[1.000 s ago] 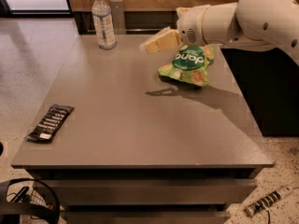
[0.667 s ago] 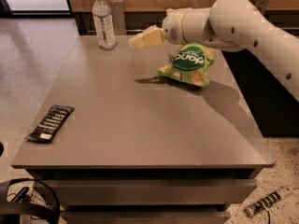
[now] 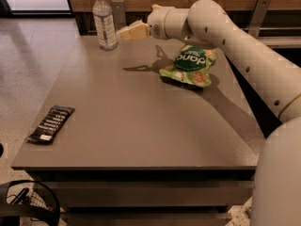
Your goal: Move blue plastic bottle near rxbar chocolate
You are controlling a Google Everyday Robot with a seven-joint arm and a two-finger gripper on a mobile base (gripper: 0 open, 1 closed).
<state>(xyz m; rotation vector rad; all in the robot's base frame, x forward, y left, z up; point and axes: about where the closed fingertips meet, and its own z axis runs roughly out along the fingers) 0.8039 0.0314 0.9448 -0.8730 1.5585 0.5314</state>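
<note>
Gripper hovers at the blue plastic bottle's three o'clock, lined up for a side grab — jaws wide open — rxbar chocolate lies off toward seven o'clock.

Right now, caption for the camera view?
Gripper hovers beside the blue plastic bottle at the table's far edge; rxbar chocolate lies near-left.

Gripper aloft (arm outstretched, level)

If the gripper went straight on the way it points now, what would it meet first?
Probably the blue plastic bottle: the gripper points toward its labelled middle from close beside it. Depth is unclear, so it might pass just in front.
</note>
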